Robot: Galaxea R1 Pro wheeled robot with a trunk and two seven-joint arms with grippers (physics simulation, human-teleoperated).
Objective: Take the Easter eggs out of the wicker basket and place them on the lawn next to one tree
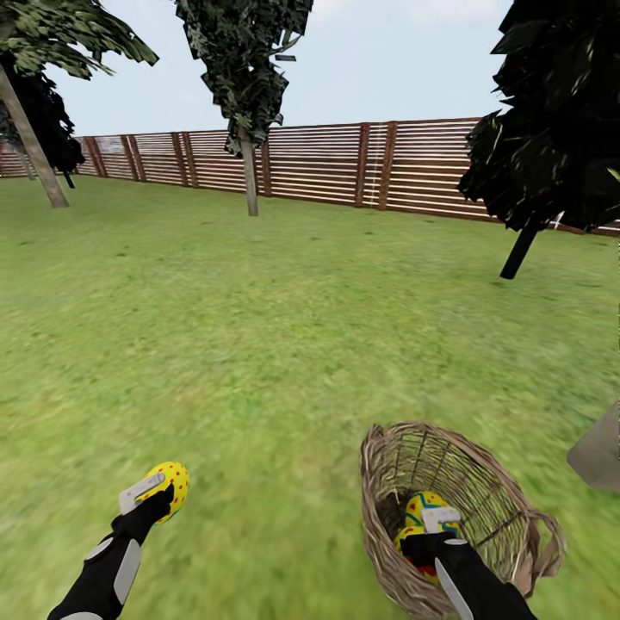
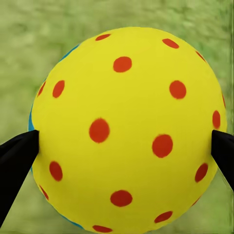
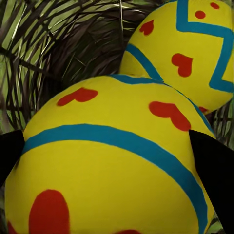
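While the left gripper (image 1: 159, 492) hangs low over the lawn (image 1: 258, 344), its jaws are clamped on a yellow egg with red dots (image 1: 169, 486); the wrist camera shows the black fingers (image 2: 17, 156) pressed against either side of that egg (image 2: 126, 131). Further right, the wicker basket (image 1: 482, 482) sits on the grass with the right gripper (image 1: 435, 534) reaching down inside it. Its jaws are closed around a second egg (image 3: 107, 165) banded in blue with red hearts, and a third egg (image 3: 185, 53) lies touching it against the woven wall. Pale-trunked trees (image 1: 250, 172) stand well apart before the slatted fence (image 1: 327, 164).
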